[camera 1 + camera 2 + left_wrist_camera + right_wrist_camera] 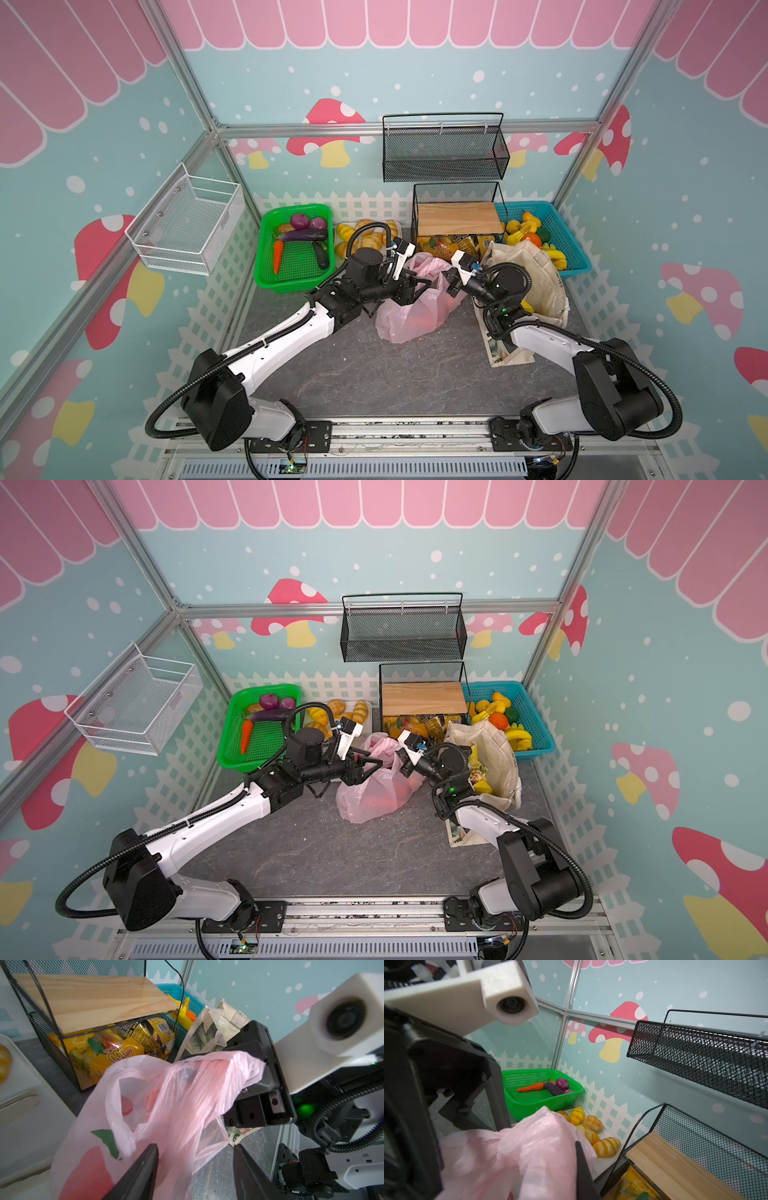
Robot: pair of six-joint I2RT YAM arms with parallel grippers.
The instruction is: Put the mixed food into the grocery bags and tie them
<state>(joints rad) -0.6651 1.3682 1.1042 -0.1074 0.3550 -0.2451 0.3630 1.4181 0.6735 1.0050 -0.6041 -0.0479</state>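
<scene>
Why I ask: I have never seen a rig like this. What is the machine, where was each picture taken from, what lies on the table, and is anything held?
It is a robot with two jointed arms mounted at the table's near edge, each ending in a two-fingered hand. Two pictures look down from overhead and are nearly alike; the other two come from cameras on the wrists. On the grey table lie a pink plastic bag, a canvas tote, a green basket of toy vegetables, a blue basket of fruit, bread rolls and a wire shelf over snack packets. The right hand is pinched shut on the pink bag's top. The left hand stands open at the bag, gripping nothing.
</scene>
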